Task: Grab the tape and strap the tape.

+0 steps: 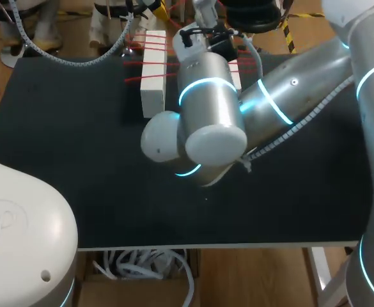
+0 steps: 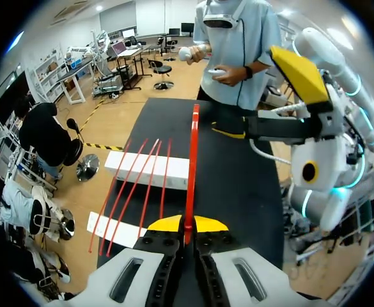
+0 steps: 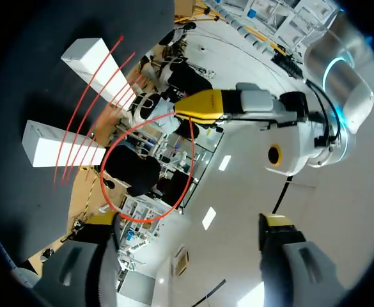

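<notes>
The tape [image 2: 191,173] is grabbed and drawn out, so strapping looks like the step in hand. The left end effector [image 2: 187,225] has its tips pressed together on one end. The right end effector [image 3: 190,220] is spread wide, with nothing on its fingers. The tape hangs above the tabletop [image 2: 238,192], just beside the white blocks [image 2: 119,163]. Its long axis runs roughly parallel to the red bands [image 2: 135,185] already strung across the blocks. Next, I judge, both arms must carry it sideways over the blocks, keeping tension.

A matte black tabletop [image 1: 65,128] fills most of the frame. One long white rectangular block [image 1: 153,73] lies at upper centre. A second white block [image 1: 235,75] lies to its right, mostly hidden.
</notes>
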Robot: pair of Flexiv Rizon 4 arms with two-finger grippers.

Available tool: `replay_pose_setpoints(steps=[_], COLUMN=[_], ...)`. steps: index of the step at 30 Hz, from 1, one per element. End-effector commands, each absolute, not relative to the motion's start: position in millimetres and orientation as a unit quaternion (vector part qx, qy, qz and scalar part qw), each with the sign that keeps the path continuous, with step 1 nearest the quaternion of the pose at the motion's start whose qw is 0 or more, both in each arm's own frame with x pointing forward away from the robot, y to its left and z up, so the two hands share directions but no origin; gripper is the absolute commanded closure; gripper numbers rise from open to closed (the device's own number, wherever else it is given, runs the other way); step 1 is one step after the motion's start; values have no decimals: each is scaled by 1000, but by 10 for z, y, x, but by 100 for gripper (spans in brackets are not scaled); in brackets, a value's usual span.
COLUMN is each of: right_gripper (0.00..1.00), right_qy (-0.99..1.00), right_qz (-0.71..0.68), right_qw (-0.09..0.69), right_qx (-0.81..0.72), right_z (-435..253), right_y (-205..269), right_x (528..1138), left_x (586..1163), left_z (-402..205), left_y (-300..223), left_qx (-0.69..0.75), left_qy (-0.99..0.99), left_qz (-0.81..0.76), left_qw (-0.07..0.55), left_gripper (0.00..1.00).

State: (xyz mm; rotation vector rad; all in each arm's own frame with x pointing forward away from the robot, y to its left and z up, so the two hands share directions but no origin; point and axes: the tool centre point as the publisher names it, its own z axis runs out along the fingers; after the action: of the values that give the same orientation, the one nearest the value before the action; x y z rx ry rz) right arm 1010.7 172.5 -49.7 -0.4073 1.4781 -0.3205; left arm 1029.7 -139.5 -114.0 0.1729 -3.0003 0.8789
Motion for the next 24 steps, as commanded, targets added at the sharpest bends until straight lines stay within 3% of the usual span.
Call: replay_pose_setpoints(steps=[1,5,13,24], right_gripper=[0,0,0,0], right_qy=[677,643,643,643], right_qz=[-113,-87,-87,-87], right_qw=[697,732,732,732], right_qx=[-208,-206,-206,-206], right_z=[-345,-268,-268,-268], right_y=[1619,1535,1535,1535], right_x=[10234,10302,10302,10302], left_x=[10300,10300,10300,9476], left_z=[-1137,-1137,-1137,-1537], left_y=[-1396,-1396,-1396,-1014], left_qx=[55,55,55,220], left_qy=[-959,-959,-959,-940], left_qz=[279,279,279,256], left_qw=[6,6,6,37], left_gripper=[100,100,100,100])
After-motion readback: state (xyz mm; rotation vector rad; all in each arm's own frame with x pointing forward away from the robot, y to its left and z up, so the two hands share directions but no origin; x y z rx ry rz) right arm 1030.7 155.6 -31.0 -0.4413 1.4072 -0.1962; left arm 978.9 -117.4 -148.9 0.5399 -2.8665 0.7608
